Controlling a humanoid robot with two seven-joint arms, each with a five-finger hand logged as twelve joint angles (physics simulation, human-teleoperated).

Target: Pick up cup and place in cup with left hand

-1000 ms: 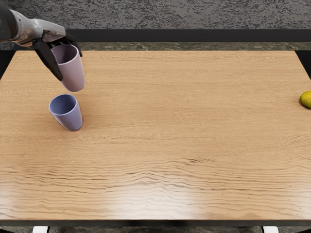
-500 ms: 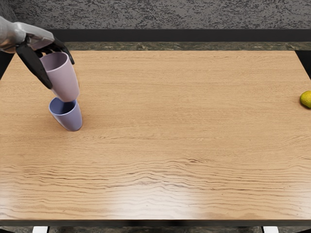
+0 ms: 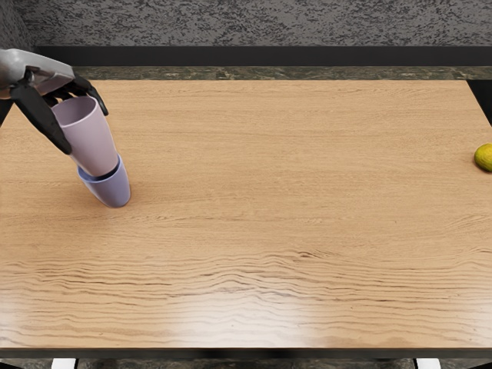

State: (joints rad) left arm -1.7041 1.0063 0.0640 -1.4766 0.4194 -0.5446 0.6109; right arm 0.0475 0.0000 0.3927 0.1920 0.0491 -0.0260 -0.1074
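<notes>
left hand curled snug round the pink cup | its bottom's dipping into the blue cup's mouth, lol

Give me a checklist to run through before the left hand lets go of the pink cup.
1. Left hand has its fingers around the pink cup: ok.
2. Blue cup stands upright on the table: ok.
3. Base of the pink cup is lined up with the blue cup's mouth: ok, it looks to be just inside the rim.
4. Pink cup is fully nested: not ok, most of it stands above the blue rim.
5. Pink cup's base is free of the blue cup's inner walls: cannot tell, the contact is hidden.
6. Yellow fruit is out of the way: ok, it lies at the picture's right edge.
</notes>
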